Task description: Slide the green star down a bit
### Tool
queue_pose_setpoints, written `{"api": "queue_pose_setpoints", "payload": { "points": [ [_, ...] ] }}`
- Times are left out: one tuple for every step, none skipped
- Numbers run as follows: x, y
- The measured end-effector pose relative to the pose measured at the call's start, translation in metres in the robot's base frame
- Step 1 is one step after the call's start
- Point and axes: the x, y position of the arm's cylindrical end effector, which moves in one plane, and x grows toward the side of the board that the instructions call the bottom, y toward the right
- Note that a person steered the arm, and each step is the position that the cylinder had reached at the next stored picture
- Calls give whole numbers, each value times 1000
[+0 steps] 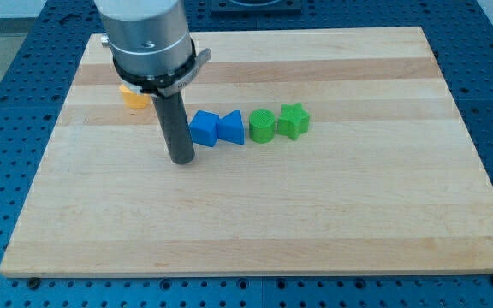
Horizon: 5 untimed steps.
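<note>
The green star (294,120) lies on the wooden board (315,222), at the right end of a row of blocks near the board's middle. Touching its left side is a green round block (263,126). Left of that are a blue triangle block (231,127) and a blue block (204,128). My tip (181,159) is at the lower end of the dark rod, just left of and slightly below the blue block, well left of the green star.
An orange block (133,96) sits at the view's upper left, partly hidden behind the arm's grey body (148,38). The board lies on a blue perforated table (7,103).
</note>
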Motion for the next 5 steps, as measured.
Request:
{"api": "queue_pose_setpoints", "payload": {
  "points": [
    [-12, 10],
    [-16, 11],
    [-17, 11],
    [1, 17],
    [13, 66]
  ]
}}
